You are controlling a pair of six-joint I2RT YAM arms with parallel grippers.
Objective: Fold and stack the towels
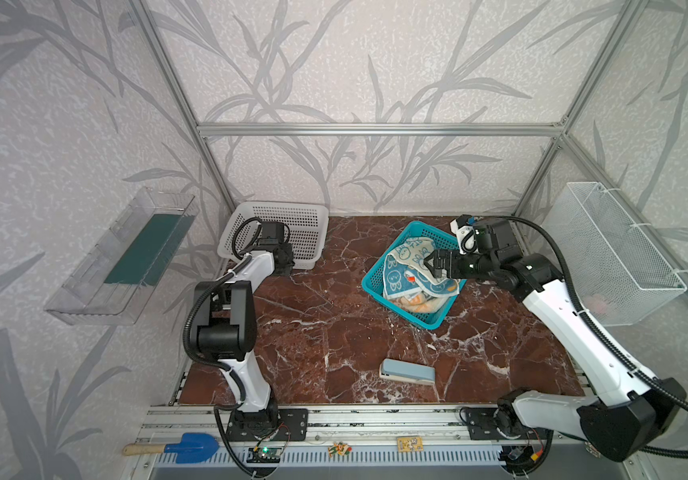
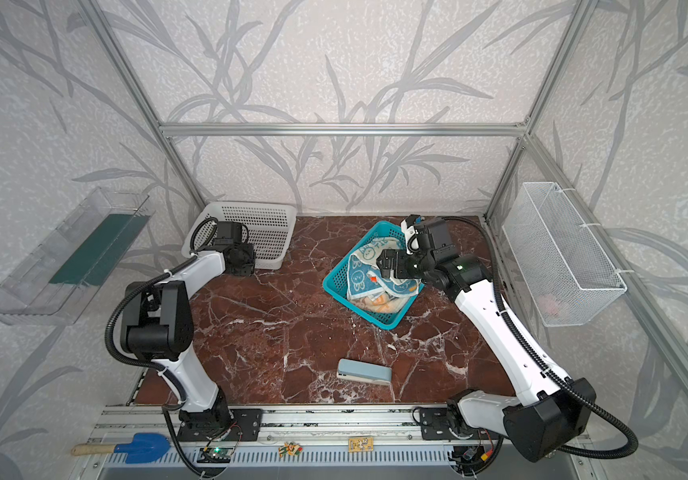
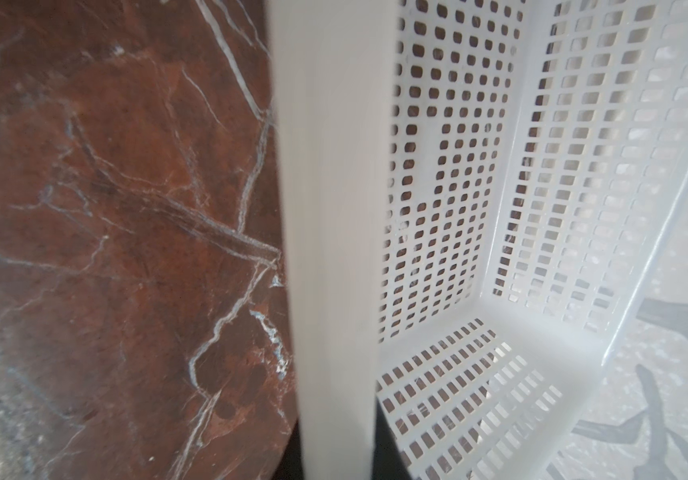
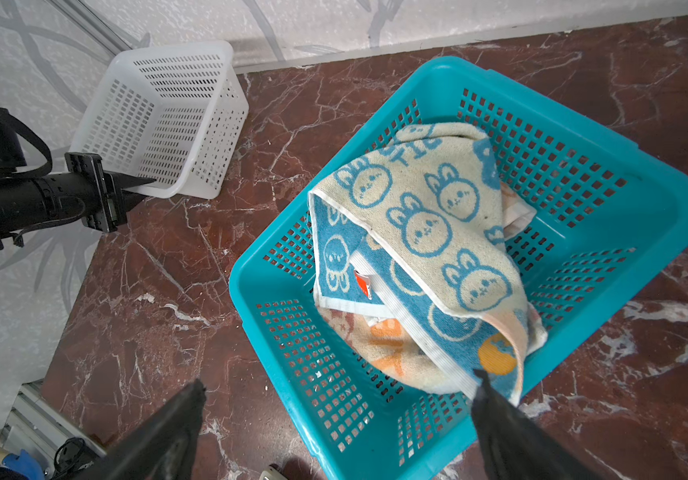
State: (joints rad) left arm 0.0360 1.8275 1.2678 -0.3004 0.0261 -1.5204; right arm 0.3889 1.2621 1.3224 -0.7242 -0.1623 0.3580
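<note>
Jaws of the right gripper (image 4: 339, 380) are seen spread wide above the towels (image 4: 417, 232), which are heaped in the blue basket (image 4: 675, 208) on the bench (image 4: 159, 299). Left gripper (image 4: 136, 185) jaws are clamped on the white basket (image 4: 176, 48) rim.
</note>
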